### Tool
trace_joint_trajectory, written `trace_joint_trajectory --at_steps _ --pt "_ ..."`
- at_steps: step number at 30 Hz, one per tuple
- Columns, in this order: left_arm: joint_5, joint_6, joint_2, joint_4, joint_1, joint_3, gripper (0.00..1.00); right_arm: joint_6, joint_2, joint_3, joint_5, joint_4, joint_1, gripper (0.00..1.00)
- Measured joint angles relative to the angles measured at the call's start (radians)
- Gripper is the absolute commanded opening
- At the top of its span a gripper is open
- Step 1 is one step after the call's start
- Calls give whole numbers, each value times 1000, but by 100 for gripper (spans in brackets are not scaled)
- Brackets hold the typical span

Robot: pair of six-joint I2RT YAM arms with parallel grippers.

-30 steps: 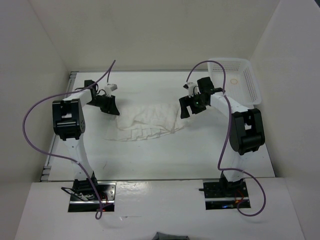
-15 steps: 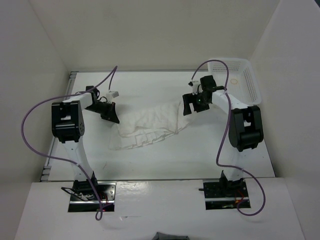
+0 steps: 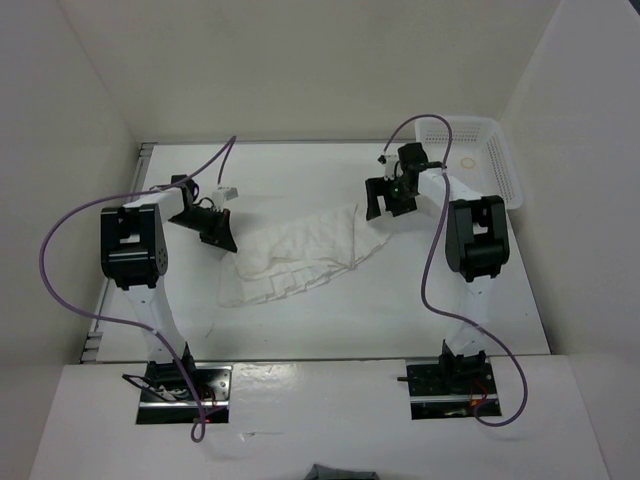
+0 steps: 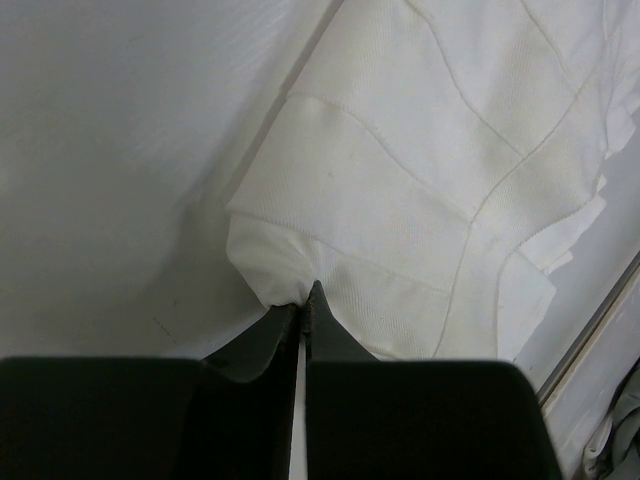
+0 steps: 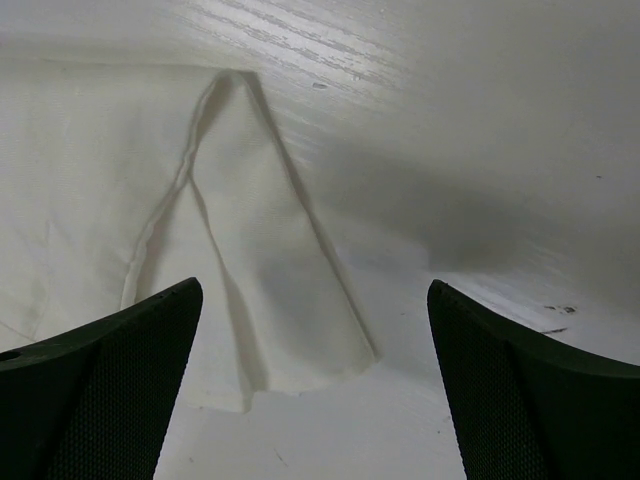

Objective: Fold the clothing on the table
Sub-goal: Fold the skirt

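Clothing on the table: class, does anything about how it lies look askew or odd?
Yes. The clothing lies rumpled and slanted across the table. Its left edge is bunched where the left end effector pinches it, and the pleated near edge is uneven.

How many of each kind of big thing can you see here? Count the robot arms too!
robot arms: 2 (left arm, right arm)
clothing: 1
basket: 1
table: 1
Total: 5
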Motion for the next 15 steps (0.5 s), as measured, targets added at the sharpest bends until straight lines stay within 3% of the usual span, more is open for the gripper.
trace_joint_trajectory --at_steps 15 --pt "-5 2 -17 -27 0 -6 4 -13 82 90 -147 -40 7 98"
